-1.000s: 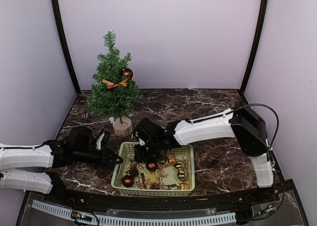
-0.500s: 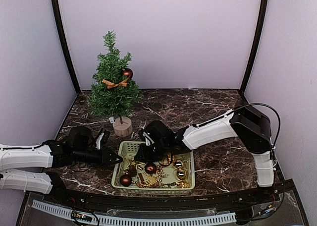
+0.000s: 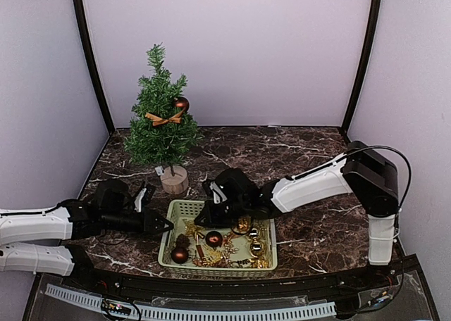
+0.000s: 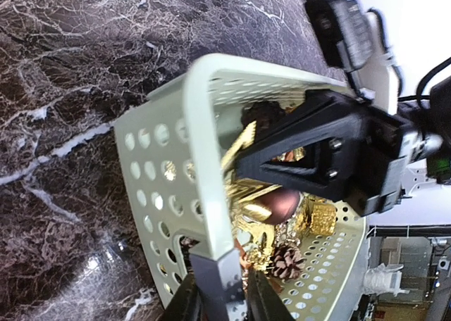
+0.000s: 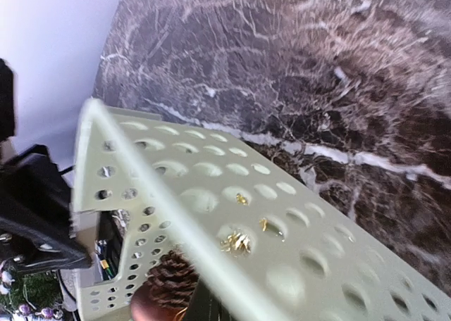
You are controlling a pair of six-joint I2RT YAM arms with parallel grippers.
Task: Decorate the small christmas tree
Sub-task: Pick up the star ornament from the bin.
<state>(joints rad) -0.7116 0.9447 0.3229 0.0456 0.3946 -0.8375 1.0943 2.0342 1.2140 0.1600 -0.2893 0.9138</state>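
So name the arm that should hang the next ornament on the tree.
Right. The right gripper is down in the basket among the ornaments, jaws shut, though whether it caught one is not visible. The left gripper clamps the basket's rim, steadying it, so it is occupied.

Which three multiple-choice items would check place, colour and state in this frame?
1. The small christmas tree stands: A. back left, behind the basket; B. at the right wall; C. on the near edge.
2. The bow on it is: A. silver; B. gold; C. blue.
3. The right gripper is: A. up at the treetop; B. lifted clear to the right; C. shut, low in the basket.
Answers: 1 A, its stump stands beyond the basket's far-left corner; 2 B, gold ribbon mid-tree; 3 C, its tip is down over the ornaments, jaws closed.
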